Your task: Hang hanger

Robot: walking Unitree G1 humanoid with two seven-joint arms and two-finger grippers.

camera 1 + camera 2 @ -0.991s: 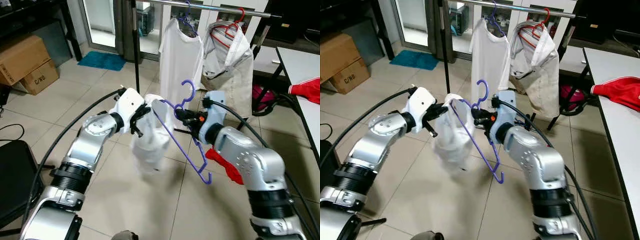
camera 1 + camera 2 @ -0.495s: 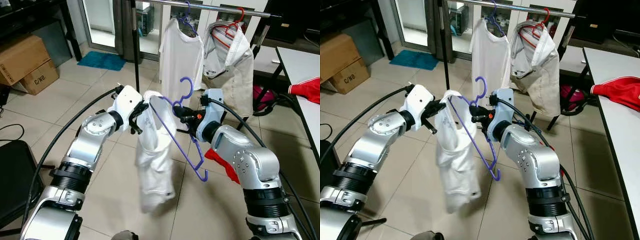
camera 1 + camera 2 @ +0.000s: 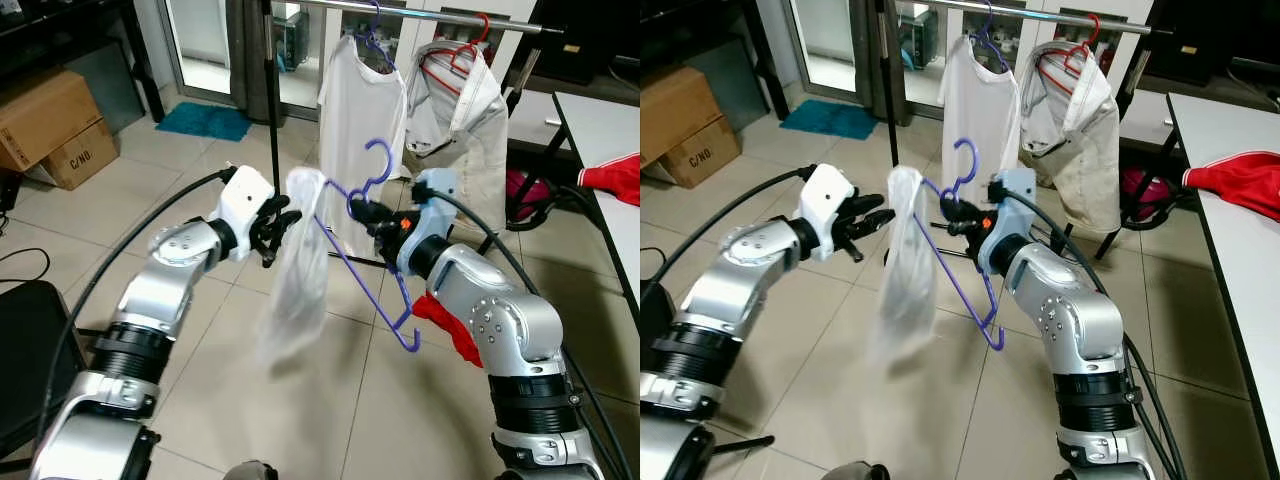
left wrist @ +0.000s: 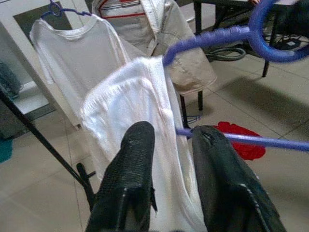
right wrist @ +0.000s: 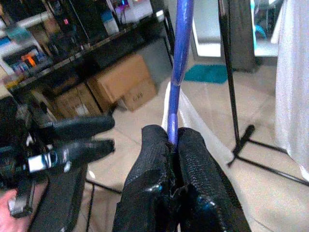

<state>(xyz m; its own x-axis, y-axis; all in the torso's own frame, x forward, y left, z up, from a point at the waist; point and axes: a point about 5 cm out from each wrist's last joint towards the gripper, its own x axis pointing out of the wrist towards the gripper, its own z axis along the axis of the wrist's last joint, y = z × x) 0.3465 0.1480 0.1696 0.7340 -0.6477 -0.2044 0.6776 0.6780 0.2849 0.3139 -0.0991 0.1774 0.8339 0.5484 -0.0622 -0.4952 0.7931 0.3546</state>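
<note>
This looks like a lived-in utility or work room rather than a tidy home. A metal clothes rail carries a white T-shirt and a beige garment on hangers. Cardboard boxes sit on the tiled floor, a teal mat lies by a glass door, and dark shelving, seemingly stocked with equipment, lines one wall.

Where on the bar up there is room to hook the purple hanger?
The rail shows a bare stretch between the black upright pole and the white shirt. Further right it's crowded: the shirt and the beige jacket hang close together. The right gripper holds the purple hanger.
</note>
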